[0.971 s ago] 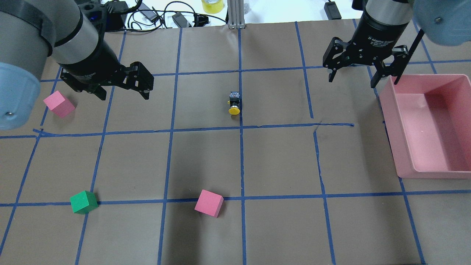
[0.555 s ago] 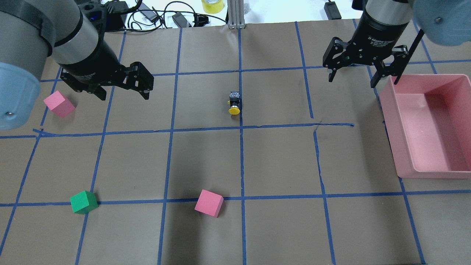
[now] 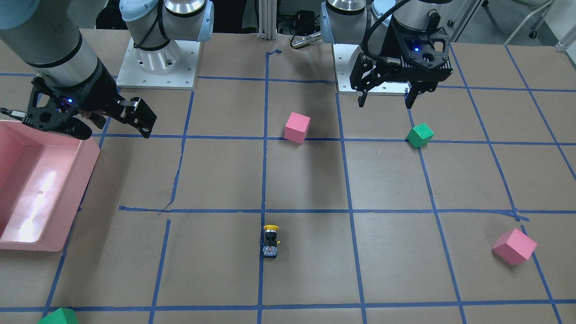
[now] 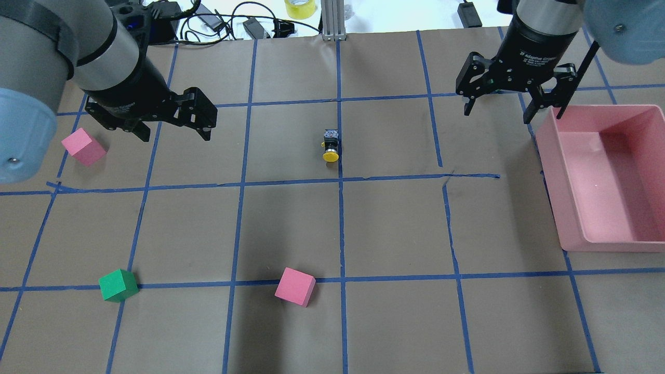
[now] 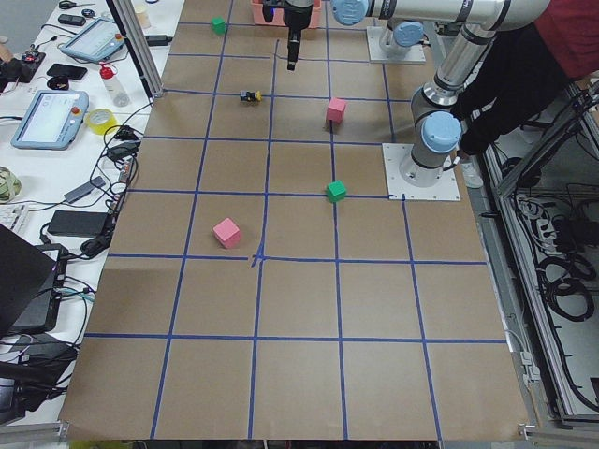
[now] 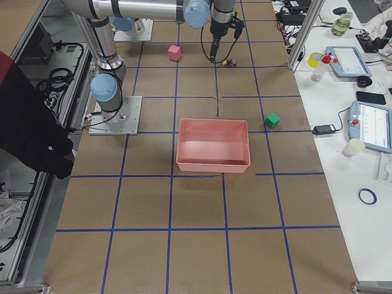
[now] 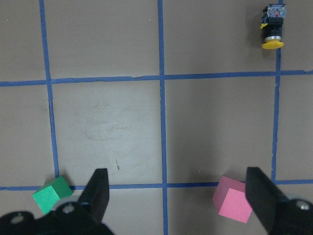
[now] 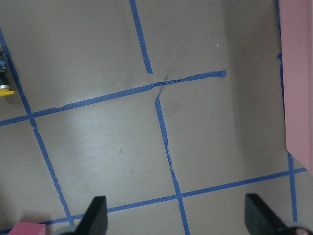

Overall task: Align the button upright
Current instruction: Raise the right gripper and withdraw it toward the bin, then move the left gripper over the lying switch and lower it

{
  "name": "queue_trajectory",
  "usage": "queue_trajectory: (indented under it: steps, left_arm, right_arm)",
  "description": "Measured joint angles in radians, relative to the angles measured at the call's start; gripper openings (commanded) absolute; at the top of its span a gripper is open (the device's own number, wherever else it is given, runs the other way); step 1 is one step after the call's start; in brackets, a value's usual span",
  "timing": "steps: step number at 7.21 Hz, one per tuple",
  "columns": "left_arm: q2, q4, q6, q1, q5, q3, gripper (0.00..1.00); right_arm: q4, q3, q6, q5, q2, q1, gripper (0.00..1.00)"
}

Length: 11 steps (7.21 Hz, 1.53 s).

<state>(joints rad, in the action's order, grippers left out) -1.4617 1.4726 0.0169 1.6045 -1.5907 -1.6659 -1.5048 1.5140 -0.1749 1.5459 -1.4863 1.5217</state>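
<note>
The button [image 4: 331,145] lies on its side on a blue tape line at mid-table, its yellow cap toward the robot and its contact block away. It also shows in the front view [image 3: 270,240], the left wrist view [image 7: 273,27] and at the left edge of the right wrist view [image 8: 4,81]. My left gripper [image 4: 174,136] hovers open and empty well to the button's left, also seen in the front view [image 3: 385,104]. My right gripper [image 4: 497,115] hovers open and empty far to its right, beside the pink bin.
A pink bin [image 4: 550,171] stands at the right edge. A pink cube [image 4: 83,146] lies at the far left. A green cube [image 4: 118,285] and another pink cube [image 4: 295,286] lie nearer the robot. Cables and yellow tape lie beyond the far edge.
</note>
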Motion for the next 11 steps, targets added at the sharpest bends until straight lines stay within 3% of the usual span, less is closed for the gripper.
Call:
queue_trajectory:
  steps: [4, 7, 9, 11]
  left_arm:
    - [0.000, -0.002, 0.009, 0.005, 0.007, -0.009, 1.00]
    - [-0.004, -0.014, 0.018, 0.009, 0.078, -0.032, 1.00]
    - [-0.015, -0.140, 0.021, 0.034, 0.102, -0.090, 1.00]
    - [-0.035, -0.428, 0.083, 0.106, 0.102, -0.218, 1.00]
  right_arm:
    - [0.000, 0.000, 0.000, 0.000, 0.000, 0.000, 1.00]
    - [0.000, 0.000, 0.000, 0.000, 0.000, 0.000, 1.00]
    - [0.000, 0.000, 0.000, 0.000, 0.002, 0.000, 1.00]
    - [-0.003, 0.015, 0.000, 0.000, 0.003, 0.000, 1.00]
